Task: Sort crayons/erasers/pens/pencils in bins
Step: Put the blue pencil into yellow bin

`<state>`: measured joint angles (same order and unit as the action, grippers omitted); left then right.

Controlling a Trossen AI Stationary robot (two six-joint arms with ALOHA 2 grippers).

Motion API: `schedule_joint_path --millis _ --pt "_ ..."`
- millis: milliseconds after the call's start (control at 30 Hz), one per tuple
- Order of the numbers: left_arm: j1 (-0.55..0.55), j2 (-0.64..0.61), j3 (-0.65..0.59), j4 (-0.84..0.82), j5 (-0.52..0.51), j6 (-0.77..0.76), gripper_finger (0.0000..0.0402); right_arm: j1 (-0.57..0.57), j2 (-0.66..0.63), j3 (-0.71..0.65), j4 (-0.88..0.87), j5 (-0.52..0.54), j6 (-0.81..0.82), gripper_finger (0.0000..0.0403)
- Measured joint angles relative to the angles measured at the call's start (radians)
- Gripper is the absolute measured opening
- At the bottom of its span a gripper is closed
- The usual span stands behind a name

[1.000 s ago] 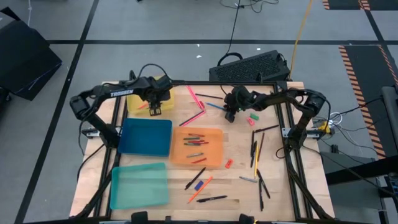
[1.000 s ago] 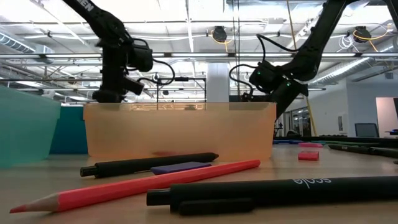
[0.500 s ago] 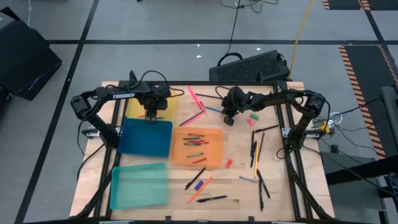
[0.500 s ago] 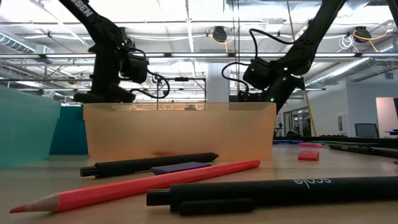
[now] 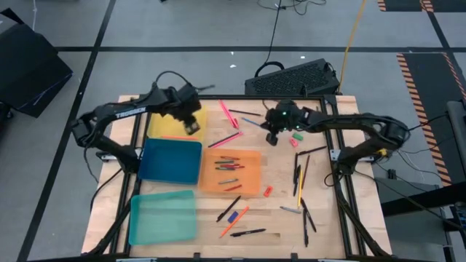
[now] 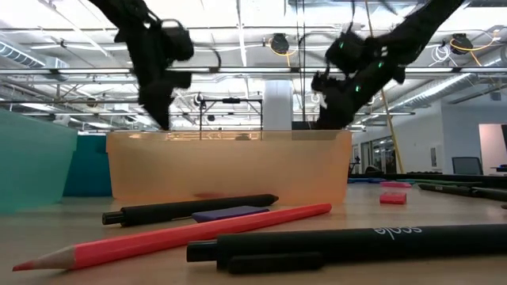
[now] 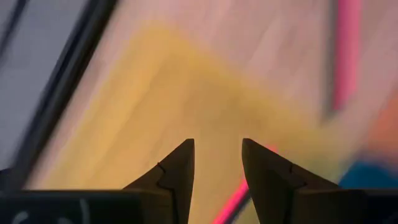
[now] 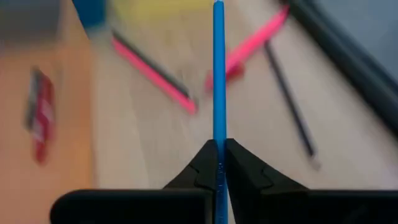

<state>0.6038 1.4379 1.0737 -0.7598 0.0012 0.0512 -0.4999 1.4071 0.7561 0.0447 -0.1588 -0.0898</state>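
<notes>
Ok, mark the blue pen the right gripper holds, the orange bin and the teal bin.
blue pen [image 8: 218, 74], right wrist view, mid shaft.
orange bin [image 5: 253, 156], high view, right rim.
teal bin [image 5: 162, 218], high view, bare floor.

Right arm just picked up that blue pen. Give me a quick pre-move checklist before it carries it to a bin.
1. Blue pen clamped in right gripper: ok.
2. Pen off the table: cannot tell.
3. Left gripper open and empty: ok.
4. Left gripper over the yellow bin, away from the right arm: ok.
5. Dark blue bin free of arms: ok.
6. Which bin takes pens: cannot tell; orange bin holds short sticks.
</notes>
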Motion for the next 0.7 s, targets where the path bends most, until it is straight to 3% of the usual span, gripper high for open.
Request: schedule_joint_path --millis 100,233,400,500,700 --pt "-0.016 -0.028 -0.003 0.226 0.111 -0.167 0.0144 0.0 -0.091 0.001 0.059 -0.004 0.049 0.0013" --pt "-0.06 -0.027 -0.005 0.491 0.14 -0.271 0.0177 -0.001 -0.177 0.0 0.166 -0.027 0.138 0.0013" --pt "-0.119 0.009 -0.006 0.788 0.15 -0.299 0.0246 -0.002 -0.249 0.001 0.31 -0.029 0.265 0.0013" --pt "-0.144 0.027 -0.006 0.969 0.214 -0.276 0.028 -0.001 -0.269 0.001 0.378 -0.029 0.309 0.0013" --pt "-0.173 0.029 -0.006 1.195 0.186 -0.263 0.0286 0.023 -0.249 0.002 0.466 -0.029 0.341 0.0013"
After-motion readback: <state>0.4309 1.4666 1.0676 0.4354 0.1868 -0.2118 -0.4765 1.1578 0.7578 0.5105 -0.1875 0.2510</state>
